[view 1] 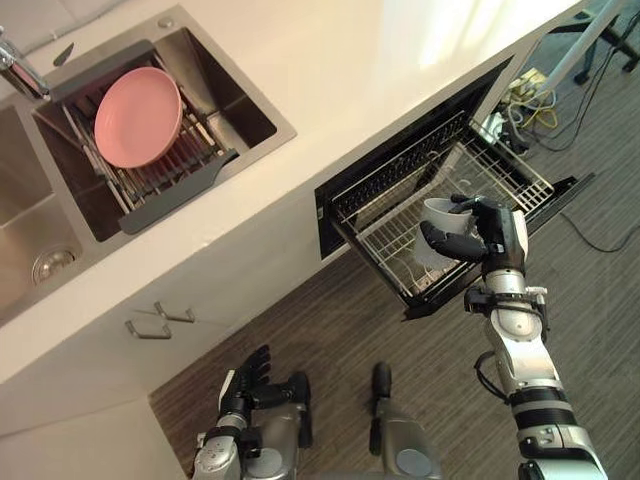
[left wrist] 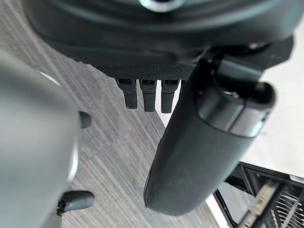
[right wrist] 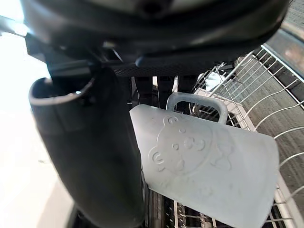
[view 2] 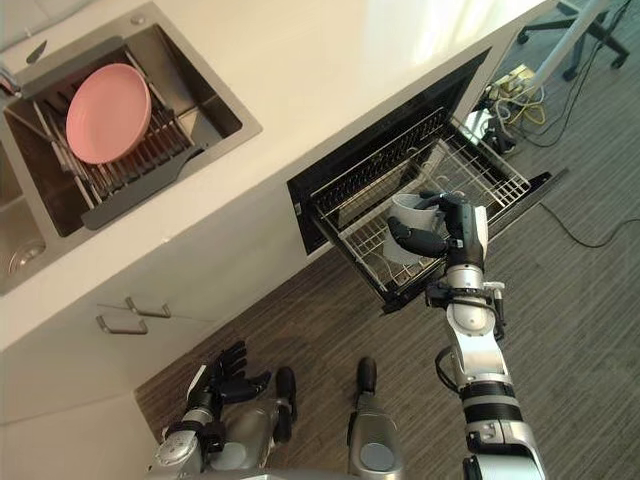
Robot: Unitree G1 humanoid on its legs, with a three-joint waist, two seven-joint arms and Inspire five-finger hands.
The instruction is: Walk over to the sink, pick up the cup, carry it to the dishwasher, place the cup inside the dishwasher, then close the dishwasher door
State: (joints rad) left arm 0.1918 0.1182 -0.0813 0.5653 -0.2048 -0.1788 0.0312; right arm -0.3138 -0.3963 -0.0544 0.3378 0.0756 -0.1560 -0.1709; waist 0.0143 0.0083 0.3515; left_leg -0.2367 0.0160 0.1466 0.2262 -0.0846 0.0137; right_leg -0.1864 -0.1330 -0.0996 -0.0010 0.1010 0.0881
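Right hand (view 1: 492, 238) is wrapped round the cup (right wrist: 209, 161), thumb across one side and fingers on the other by the handle, so a firm hold, not a loose one. The cup looks roughly upright, mouth up, maybe tipped a bit. It hangs right over the pulled-out dishwasher rack (view 1: 395, 228), near the rack's front edge. So I'd say the next move is pretty much straight down, and the thing to watch is the wire tines catching the cup. Left hand (view 1: 250, 375) hangs low by the floor, fingers loose, holding nothing. Back on the worktop (view 1: 350, 80), the sink (view 1: 205, 60) holds a pink plate (view 1: 138, 116).
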